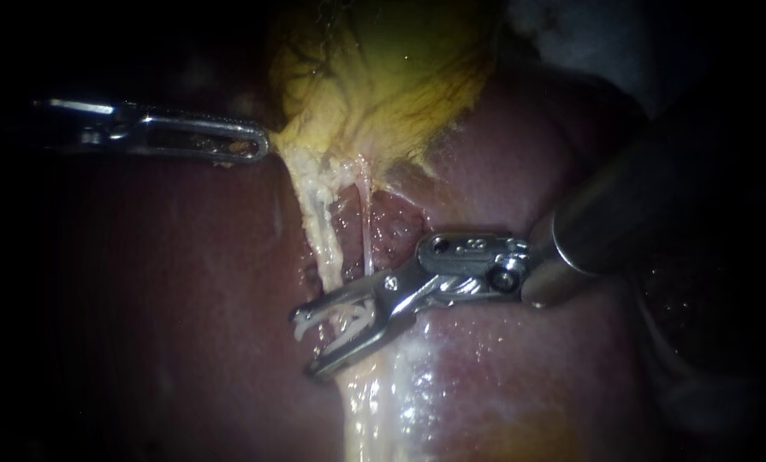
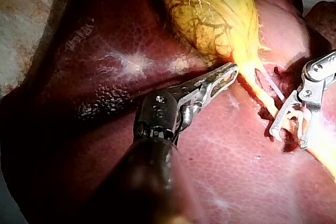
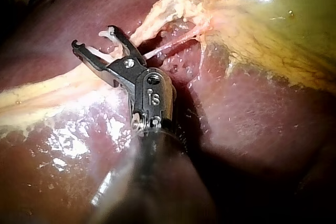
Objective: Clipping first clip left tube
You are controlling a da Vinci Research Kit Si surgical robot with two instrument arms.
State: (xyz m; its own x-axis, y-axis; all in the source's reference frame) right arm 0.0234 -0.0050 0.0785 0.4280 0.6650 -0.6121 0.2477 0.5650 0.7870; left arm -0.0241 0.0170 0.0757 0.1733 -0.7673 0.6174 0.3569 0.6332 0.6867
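The yellow gallbladder [image 1: 400, 77] lies on the dark red liver [image 1: 169, 282]. Two pale tubes run down from its neck: a thick left tube [image 1: 324, 239] and a thin right tube [image 1: 367, 231]. My right instrument [image 1: 307, 345] comes in from the right, jaws open and over the left tube, with a whitish clip seated in them. The right wrist view shows the same open jaws [image 3: 93, 36] over that tube [image 3: 152, 22]. My left instrument [image 1: 261, 145] is shut on the gallbladder's neck edge and holds it to the left, as the left wrist view [image 2: 233, 69] also shows.
A pale fatty band [image 1: 383, 402] continues down over the liver below the jaws. The raw dissected bed [image 1: 395, 227] lies between the right tube and the right instrument's wrist. The right instrument's dark shaft [image 1: 656, 197] crosses the upper right.
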